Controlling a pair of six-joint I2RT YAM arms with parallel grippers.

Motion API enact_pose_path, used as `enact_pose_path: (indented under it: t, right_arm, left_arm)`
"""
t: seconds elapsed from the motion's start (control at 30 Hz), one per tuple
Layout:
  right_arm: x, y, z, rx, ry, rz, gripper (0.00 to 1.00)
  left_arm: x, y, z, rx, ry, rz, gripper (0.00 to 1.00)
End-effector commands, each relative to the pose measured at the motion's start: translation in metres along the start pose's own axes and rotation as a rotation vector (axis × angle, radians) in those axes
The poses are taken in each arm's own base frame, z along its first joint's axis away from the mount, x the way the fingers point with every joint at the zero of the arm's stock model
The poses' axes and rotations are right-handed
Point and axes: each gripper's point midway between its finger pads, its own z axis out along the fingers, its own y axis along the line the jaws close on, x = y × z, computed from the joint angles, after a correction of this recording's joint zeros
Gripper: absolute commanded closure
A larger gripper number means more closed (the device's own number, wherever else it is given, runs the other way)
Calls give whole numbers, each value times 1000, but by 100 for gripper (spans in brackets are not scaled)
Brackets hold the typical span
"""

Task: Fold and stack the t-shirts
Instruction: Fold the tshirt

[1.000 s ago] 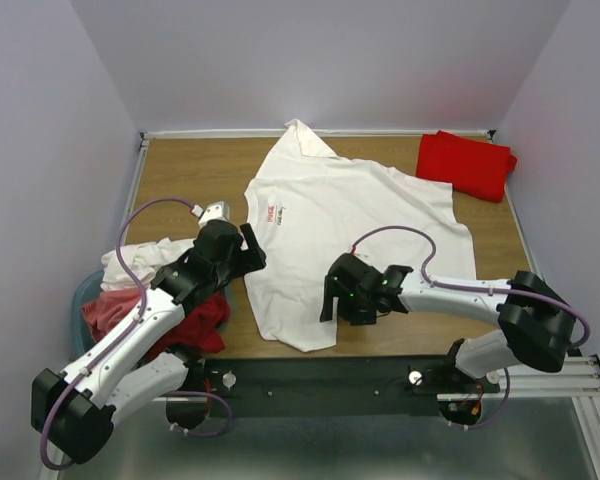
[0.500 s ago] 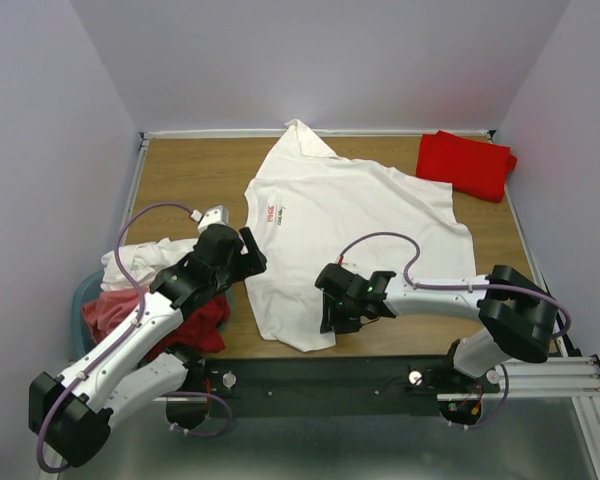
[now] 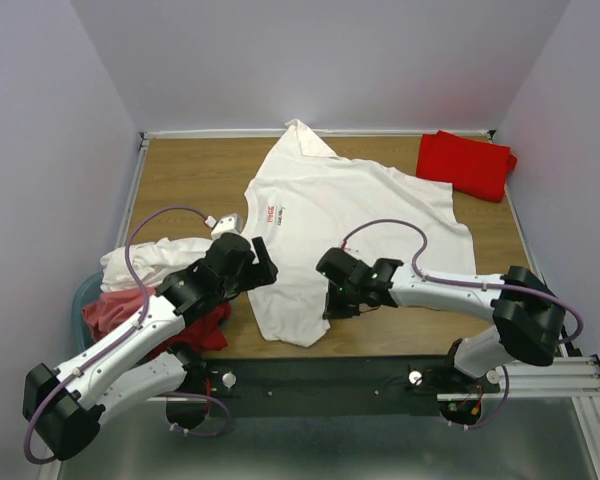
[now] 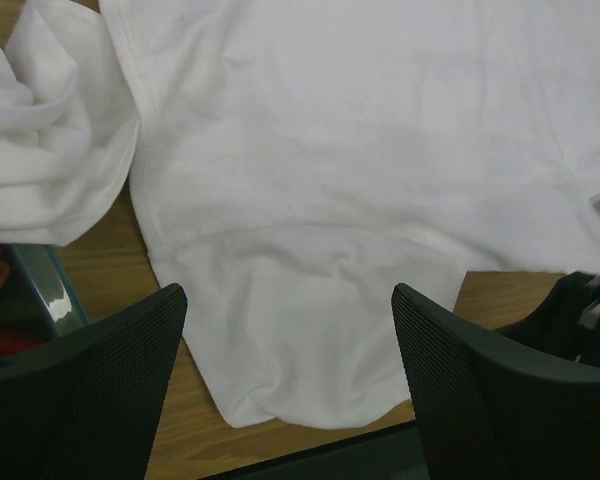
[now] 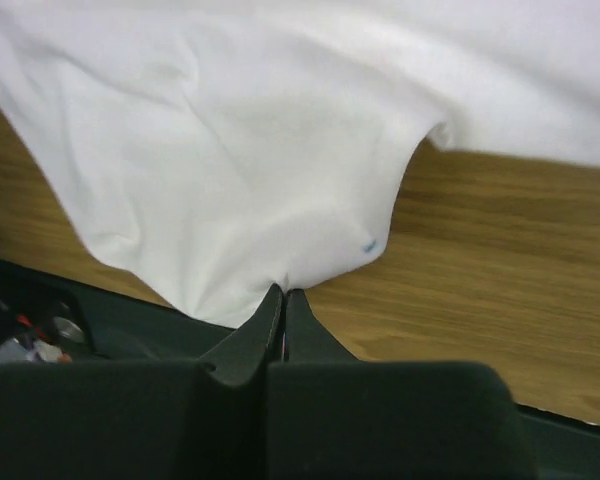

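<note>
Our right gripper (image 5: 283, 300) pinches the near hem of the limp, light white t-shirt (image 3: 360, 200), perhaps only one layer; our left gripper (image 4: 285, 305) hangs wide, empty.

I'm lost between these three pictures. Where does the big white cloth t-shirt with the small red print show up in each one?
Top external: the white t-shirt lies spread across the middle of the wooden table.
Left wrist: it fills the upper part of the picture.
Right wrist: it fills the upper left.
Shared landmark: the shirt's rounded near flap, pinched at its edge by the right gripper.
</note>
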Motion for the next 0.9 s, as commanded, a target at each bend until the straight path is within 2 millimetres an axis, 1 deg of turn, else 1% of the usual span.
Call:
enact_pose_path:
  t: [0.0,0.03,0.07,0.13,0.17,0.2,0.27,0.3,0.33,0.4,0.43,0.5,0.53,0.63,0.77,0.87]
  right_arm:
    - [-50,0,-25,-7,-138,56,99]
    - [-63,-4,-27,-5,-160,81,99]
    - [-74,-2,-30,-12,-180,87,100]
    - [-87,-5,-31,-4,-199,85,100]
    - [-94,-9,-27,16,-203,96,100]
    - [-101,-7,-28,13,-212,96,99]
    - [-109,-12,-20,45,-215,90,99]
    - [-114,-11,-20,47,-222,80,99]
    - [-118,-15,-15,66,-222,86,99]
    - [-123,-18,-14,75,-227,95,99]
    - [-130,-19,-14,76,-236,109,99]
    - [-137,-17,-14,71,-245,117,100]
    - [-144,-14,-17,60,-256,124,100]
    - [-157,-8,-17,53,-266,128,99]
    - [-164,-4,-11,50,-257,126,99]
    - [-166,-1,-7,44,-246,125,99]
  left_arm:
    - [17,3,2,-23,27,4,9]
    - [21,3,2,-21,34,5,9]
    - [22,2,1,-15,36,3,9]
    - [28,0,1,-2,48,9,9]
    - [31,-2,0,9,54,17,9]
    - [34,-4,0,18,62,23,9]
    - [43,-7,1,35,90,40,10]
    - [46,-9,1,45,99,41,10]
    - [55,-12,1,62,124,54,10]
    - [64,-15,1,81,147,58,11]
    - [70,-18,0,103,162,58,12]
    - [78,-25,-1,144,180,69,12]
    - [84,-30,-1,181,195,66,12]
    - [97,-39,2,235,233,64,14]
    - [108,-37,11,229,262,68,14]
    - [112,-43,16,248,274,61,14]
